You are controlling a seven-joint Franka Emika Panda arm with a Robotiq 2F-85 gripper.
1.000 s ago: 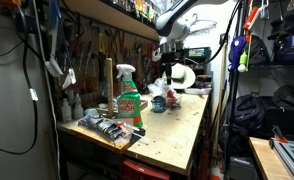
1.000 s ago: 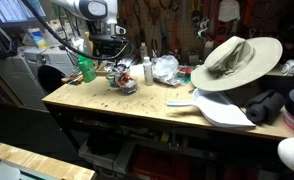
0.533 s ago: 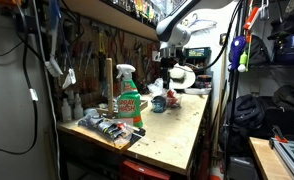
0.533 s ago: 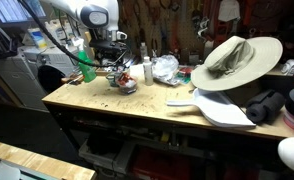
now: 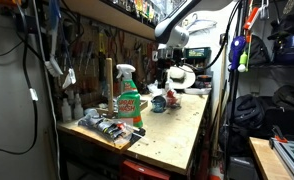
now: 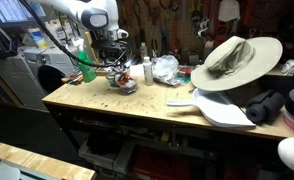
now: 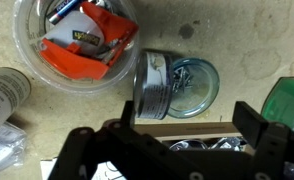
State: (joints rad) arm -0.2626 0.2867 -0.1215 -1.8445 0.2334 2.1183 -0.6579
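In the wrist view my gripper (image 7: 187, 125) is open, its two dark fingers (image 7: 249, 118) spread wide with nothing between them. Just beyond the fingertips a small glass jar (image 7: 177, 88) with a metal lid lies on its side, screws inside. A clear tub (image 7: 27, 40) holds an orange tape dispenser (image 7: 82, 45) beside it. In both exterior views the gripper (image 5: 167, 75) (image 6: 115, 62) hangs above this cluster (image 6: 122, 82) on the wooden workbench (image 6: 137, 105).
A green spray bottle (image 5: 129, 100) (image 6: 87, 68) (image 7: 287, 100) stands close by. A box of loose hardware (image 5: 109, 128) sits near the bench edge. A white bottle (image 6: 147, 70), crumpled plastic (image 6: 165, 68), a hat (image 6: 235, 60) and a white dustpan (image 6: 222, 108) lie further along.
The arm has come down a little over the jar and tub. The jaws have stayed open, and nothing on the bench has moved.
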